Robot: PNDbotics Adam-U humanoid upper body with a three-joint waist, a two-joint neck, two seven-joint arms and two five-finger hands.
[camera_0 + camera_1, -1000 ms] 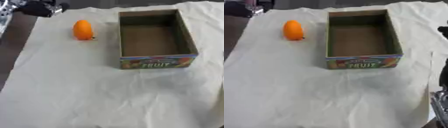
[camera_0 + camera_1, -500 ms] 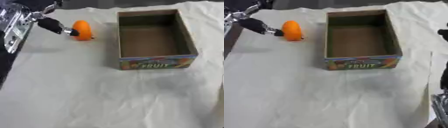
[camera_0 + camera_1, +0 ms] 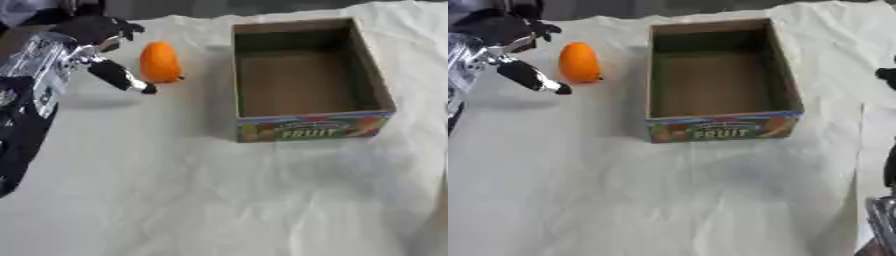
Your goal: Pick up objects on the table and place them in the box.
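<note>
An orange fruit [image 3: 160, 62] lies on the white cloth at the upper left, left of an open cardboard box [image 3: 378, 87] with "FRUIT" printed on its front. The box holds nothing. My left hand [image 3: 92, 37] comes in from the left, open, with its thumb [image 3: 122, 79] stretched out just in front of the fruit and its other fingers [image 3: 109, 25] above and left of it. The hand does not hold the fruit. Of my right hand only dark fingers and a silver metal part show at the right edge.
A wrinkled white cloth [image 3: 219, 200] covers the table, with wide room in front of the box. Dark table surface [image 3: 17, 145] shows along the left edge, under my left arm.
My left arm has come in from the upper left and forward, bringing the hand right beside the orange fruit. The fruit and the box have stayed put.
</note>
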